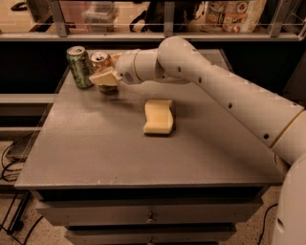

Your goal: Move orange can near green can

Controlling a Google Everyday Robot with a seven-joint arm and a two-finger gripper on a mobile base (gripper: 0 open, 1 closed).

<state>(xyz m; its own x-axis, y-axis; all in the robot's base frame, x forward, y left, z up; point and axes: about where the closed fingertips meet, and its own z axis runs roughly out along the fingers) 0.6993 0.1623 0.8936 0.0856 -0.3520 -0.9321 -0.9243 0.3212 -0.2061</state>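
Note:
The green can (79, 66) stands upright at the table's far left corner. The orange can (99, 59) stands right beside it, to its right, its lower body hidden behind my fingers. My gripper (108, 72) reaches in from the right on a long white arm (224, 91), and its pale fingers (104, 78) are opening around the orange can. The can's base (108, 89) shows just below the fingers, at or just above the table.
A pale yellow sponge (158, 116) lies near the middle of the grey table (95, 153). A shelf rail with bags and boxes (234, 14) runs behind the table. Drawers sit below the front edge, cables on the floor at left.

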